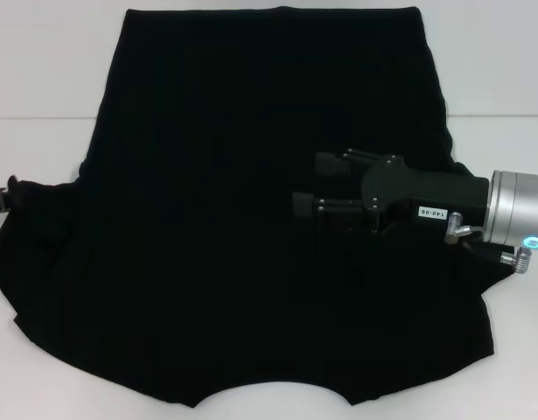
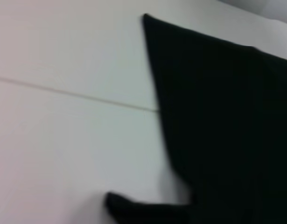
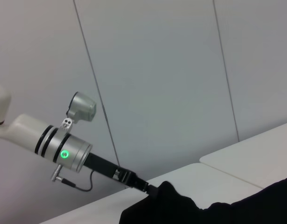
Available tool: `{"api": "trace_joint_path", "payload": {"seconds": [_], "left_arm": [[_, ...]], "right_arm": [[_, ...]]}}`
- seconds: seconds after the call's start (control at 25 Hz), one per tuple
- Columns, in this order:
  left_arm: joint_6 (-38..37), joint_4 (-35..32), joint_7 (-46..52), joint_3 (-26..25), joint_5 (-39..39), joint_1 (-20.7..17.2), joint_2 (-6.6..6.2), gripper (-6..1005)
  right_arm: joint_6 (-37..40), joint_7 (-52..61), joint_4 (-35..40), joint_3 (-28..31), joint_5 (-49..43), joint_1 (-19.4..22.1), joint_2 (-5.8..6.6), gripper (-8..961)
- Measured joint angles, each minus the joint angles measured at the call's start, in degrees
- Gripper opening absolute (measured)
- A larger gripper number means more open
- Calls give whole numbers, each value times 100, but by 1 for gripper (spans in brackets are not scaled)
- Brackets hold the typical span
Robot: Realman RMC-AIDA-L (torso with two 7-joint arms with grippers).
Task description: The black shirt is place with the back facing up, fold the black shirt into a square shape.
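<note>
The black shirt (image 1: pixel 216 201) lies spread flat on the white table (image 1: pixel 50 70), plain side up, with no lettering showing. My right gripper (image 1: pixel 306 183) hovers over the shirt's right half, its fingers pointing left and open, holding nothing. My left gripper (image 1: pixel 13 194) is at the far left edge, at the tip of the shirt's left sleeve. The right wrist view shows it (image 3: pixel 155 190) closed on a raised bump of the black fabric (image 3: pixel 180 205). The left wrist view shows the shirt's edge (image 2: pixel 227 116) and a sleeve tip.
A seam runs across the white table (image 2: pixel 64 92). Bare table lies to the left and right of the shirt at the back. A grey panelled wall (image 3: pixel 157 70) stands behind the left arm (image 3: pixel 45 140).
</note>
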State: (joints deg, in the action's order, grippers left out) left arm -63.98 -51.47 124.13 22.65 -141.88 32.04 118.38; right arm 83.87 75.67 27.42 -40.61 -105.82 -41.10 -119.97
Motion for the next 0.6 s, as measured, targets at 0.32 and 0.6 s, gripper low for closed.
{"api": "trace_joint_path", "payload": {"seconds": [0.32, 0.6], "left_arm": [[-678, 19, -487, 7, 512, 177, 13, 20], [-859, 76, -730, 306, 792, 145, 170, 19]], "right_arm": [[20, 0, -14, 0, 0, 37, 0, 900], [6, -67, -102, 0, 0, 53, 0, 900]]}}
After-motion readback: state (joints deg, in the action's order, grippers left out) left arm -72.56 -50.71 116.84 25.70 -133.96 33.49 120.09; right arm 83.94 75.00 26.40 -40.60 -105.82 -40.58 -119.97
